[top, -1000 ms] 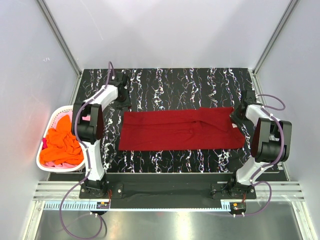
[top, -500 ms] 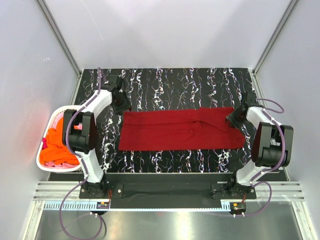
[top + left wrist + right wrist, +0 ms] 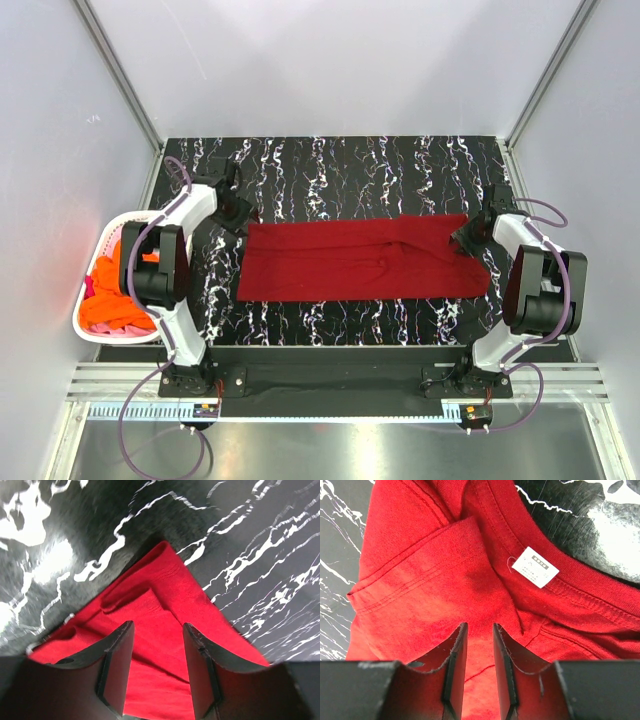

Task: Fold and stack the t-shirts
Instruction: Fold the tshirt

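Shows, from overhead, a dark red t-shirt (image 3: 360,258) lying flat as a long band across a black, white-veined tabletop (image 3: 380,165), its sides apparently already folded in.

Puts the left pincer (image 3: 157,630) low over one end of the band, jaws well apart and holding nothing. A layered corner of red cloth just below and ahead of the fingertips, bare tabletop beyond that.

Puts the right pincer (image 3: 479,627) low over the collar end, jaws only slightly apart, with no cloth pinched between them as far as the wrist view tells. White neck label (image 3: 535,567) just ahead and to the right of it, a folded-in sleeve (image 3: 420,565) ahead and to the left.

Well off to the outer side of the left pincer, a white basket (image 3: 108,238) holding crumpled orange shirts (image 3: 125,290), with a sliver of pink at the basket's edge.

Likely step: a pause between folds on the red shirt, lengthwise fold done, crosswise fold not yet made.

Next move, by this reading: closing each pincer on the cloth at its own end, catching every layer at the corner rather than only the top one, then carrying one end over onto the other with the edges kept in line. Needs care at the collar end, with several layers bunched there. More shirts waiting in the basket after that.
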Robot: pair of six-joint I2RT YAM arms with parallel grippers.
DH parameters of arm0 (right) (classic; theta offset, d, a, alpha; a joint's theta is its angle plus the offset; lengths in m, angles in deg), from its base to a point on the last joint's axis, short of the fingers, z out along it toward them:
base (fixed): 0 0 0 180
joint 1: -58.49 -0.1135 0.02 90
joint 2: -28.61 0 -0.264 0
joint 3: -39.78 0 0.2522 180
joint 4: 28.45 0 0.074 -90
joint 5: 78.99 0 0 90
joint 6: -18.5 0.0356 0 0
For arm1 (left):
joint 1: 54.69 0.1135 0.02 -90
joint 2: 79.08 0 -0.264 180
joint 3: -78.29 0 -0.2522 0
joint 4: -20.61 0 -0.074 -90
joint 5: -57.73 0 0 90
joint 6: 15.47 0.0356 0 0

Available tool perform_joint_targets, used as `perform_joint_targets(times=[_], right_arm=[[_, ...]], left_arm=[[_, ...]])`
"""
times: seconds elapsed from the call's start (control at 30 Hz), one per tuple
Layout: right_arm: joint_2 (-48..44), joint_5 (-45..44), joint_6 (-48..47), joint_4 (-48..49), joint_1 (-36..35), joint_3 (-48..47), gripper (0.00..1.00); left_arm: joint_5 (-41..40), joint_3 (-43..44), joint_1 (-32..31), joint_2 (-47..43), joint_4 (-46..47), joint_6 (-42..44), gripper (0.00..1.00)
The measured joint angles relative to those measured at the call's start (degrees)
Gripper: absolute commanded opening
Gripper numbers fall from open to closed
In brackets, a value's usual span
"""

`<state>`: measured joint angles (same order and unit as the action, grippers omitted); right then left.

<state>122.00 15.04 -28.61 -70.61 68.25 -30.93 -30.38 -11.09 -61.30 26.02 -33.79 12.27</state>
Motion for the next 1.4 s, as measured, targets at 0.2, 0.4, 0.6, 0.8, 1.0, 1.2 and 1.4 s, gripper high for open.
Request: perform_joint_targets(times=[0.2, 0.4, 0.6, 0.8, 1.0, 1.2, 1.4], right_arm=[[0.0, 0.2, 0.6, 0.0, 0.0, 0.0, 0.33], [0.0, 0.2, 0.7, 0.0, 0.0, 0.0, 0.33], [0.0, 0.2, 0.7, 0.0, -0.2, 0.0, 0.33], [0.0, 0.1, 0.7, 0.0, -0.3, 0.0, 0.32], [0.0, 0.1, 0.6, 0.0, -0.8, 0.0, 0.33], [-0.6, -0.5, 0.6, -1.3, -1.9, -0.7, 0.43], [-3.7, -3.6, 0.7, -1.5, -2.3, -0.4, 0.47]], left_arm=[[1.3, -0.1, 0.0, 0.9, -0.5, -7.5, 0.49], [1.4, -0.1, 0.0, 3.7, -0.5, -10.3, 0.47], [1.7, -0.1, 0.0, 6.2, -0.5, -11.4, 0.43], [2.3, 0.2, 0.0, 6.8, -0.9, -11.5, 0.16], [2.3, 0.4, -0.1, 6.8, -1.1, -11.1, 0.0], [2.2, 0.6, -0.2, 6.8, -1.2, -11.0, 0.0], [1.5, 1.9, -0.5, 6.7, -1.4, -9.7, 0.0]])
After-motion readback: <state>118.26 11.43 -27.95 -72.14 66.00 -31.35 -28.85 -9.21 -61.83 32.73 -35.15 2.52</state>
